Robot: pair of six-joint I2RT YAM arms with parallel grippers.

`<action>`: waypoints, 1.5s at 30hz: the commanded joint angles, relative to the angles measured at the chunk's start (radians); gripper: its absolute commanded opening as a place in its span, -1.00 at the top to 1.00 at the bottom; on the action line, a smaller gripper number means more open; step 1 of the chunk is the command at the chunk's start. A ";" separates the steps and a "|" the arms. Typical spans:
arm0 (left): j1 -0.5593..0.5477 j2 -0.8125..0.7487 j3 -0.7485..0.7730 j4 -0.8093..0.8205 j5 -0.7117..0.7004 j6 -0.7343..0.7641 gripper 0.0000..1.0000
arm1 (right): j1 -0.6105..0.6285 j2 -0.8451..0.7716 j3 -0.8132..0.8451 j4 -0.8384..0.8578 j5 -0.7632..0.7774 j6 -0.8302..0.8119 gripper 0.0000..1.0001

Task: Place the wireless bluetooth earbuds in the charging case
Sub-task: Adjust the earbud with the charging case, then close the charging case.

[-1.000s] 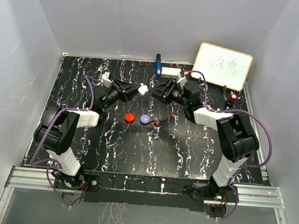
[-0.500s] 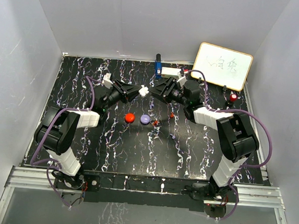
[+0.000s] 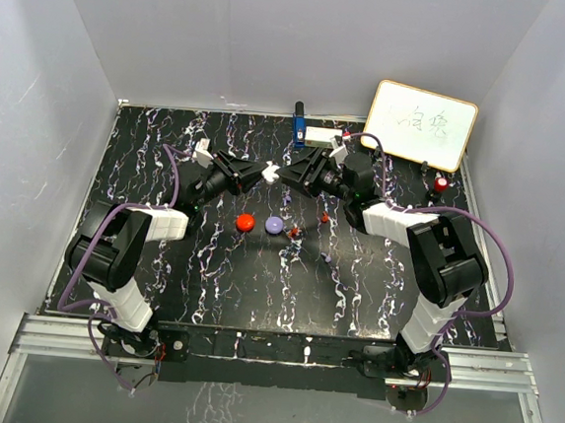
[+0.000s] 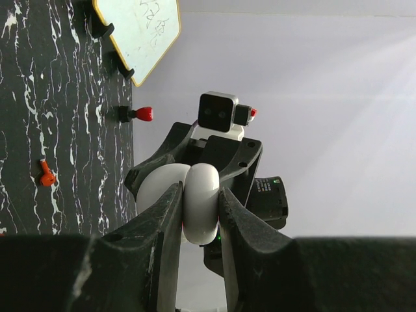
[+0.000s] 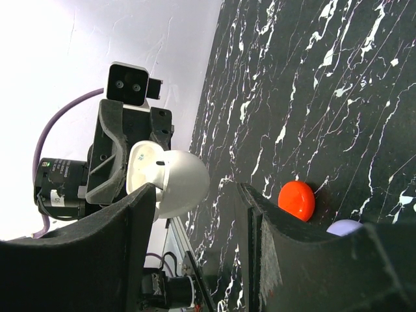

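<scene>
The charging case (image 3: 269, 172) is white and rounded, with its lid swung open. My left gripper (image 3: 263, 173) is shut on the case (image 4: 201, 203) and holds it above the table at the back middle. My right gripper (image 3: 303, 170) is open just to the case's right, facing it. In the right wrist view the case (image 5: 174, 182) hangs just beyond my right gripper (image 5: 198, 224), whose fingers have nothing between them. Two tiny red earbuds (image 3: 325, 218) (image 3: 293, 232) lie on the black marbled table. One earbud (image 4: 45, 175) shows in the left wrist view.
A red puck (image 3: 245, 222) and a purple puck (image 3: 274, 226) lie in front of the grippers. A whiteboard (image 3: 419, 124) stands at the back right with a red-capped object (image 3: 442, 184) near it. A blue object (image 3: 298, 124) and a white box (image 3: 321, 134) sit at the back edge.
My right gripper has moved a little to the left, closer to the case. The left gripper and the case have barely shifted.
</scene>
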 commanded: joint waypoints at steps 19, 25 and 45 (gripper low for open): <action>-0.006 0.028 0.057 0.019 -0.002 0.011 1.00 | 0.004 -0.067 -0.015 0.047 0.016 -0.009 0.01; -0.005 0.012 0.028 0.028 -0.007 0.006 1.00 | -0.016 -0.104 -0.014 -0.021 0.049 -0.048 0.01; -0.043 -0.147 0.070 -0.373 -0.342 -0.063 1.00 | 0.226 -0.245 0.013 -0.302 0.587 -0.791 -0.18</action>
